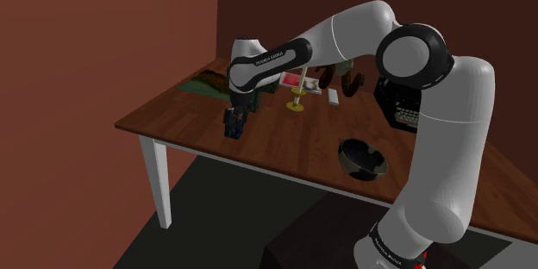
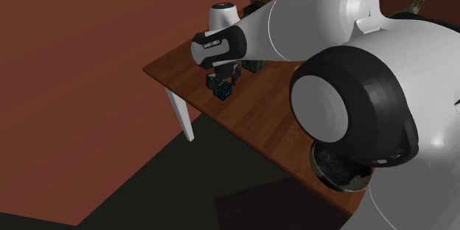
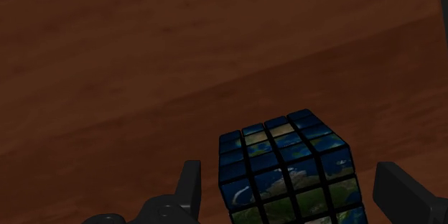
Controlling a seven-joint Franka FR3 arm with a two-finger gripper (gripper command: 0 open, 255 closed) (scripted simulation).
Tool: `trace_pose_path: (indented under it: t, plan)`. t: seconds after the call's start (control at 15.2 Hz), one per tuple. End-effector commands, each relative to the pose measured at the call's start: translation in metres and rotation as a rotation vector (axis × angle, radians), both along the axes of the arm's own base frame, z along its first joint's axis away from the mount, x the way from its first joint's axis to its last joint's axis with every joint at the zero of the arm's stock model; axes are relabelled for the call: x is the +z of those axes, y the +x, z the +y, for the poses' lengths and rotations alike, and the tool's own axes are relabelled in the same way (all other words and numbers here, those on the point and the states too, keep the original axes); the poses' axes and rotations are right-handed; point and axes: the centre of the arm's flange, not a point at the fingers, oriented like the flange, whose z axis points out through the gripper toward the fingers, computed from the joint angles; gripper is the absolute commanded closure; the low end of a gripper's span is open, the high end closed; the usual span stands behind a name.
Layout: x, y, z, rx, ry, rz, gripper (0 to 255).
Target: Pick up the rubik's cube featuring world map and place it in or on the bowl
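Gripper (image 3: pixel 290 172) spread apart, world-map cube (image 3: pixel 283 161) between, untouched, resting on table (image 3: pixel 143 57).

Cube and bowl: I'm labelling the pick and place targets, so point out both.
Blue-green world-map puzzle cube (image 3: pixel 287 176), wrist view: a middle tile.
Dark round bowl (image 1: pixel 358 162), shoulder view: its inner wall.
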Motion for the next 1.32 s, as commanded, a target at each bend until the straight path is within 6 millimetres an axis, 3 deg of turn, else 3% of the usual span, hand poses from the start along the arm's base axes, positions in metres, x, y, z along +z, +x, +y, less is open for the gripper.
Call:
trace_pose_path:
  t: [0.0, 0.2, 0.26, 0.86, 1.25]
  plan:
    - [0.000, 0.000, 0.000, 0.000, 0.000, 0.000, 0]
    - [0.000, 0.000, 0.000, 0.000, 0.000, 0.000, 0]
    - [0.000, 0.000, 0.000, 0.000, 0.000, 0.000, 255]
    - [0.000, 0.000, 0.000, 0.000, 0.000, 0.000, 255]
    - [0.031, 0.000, 0.000, 0.000, 0.000, 0.000, 255]
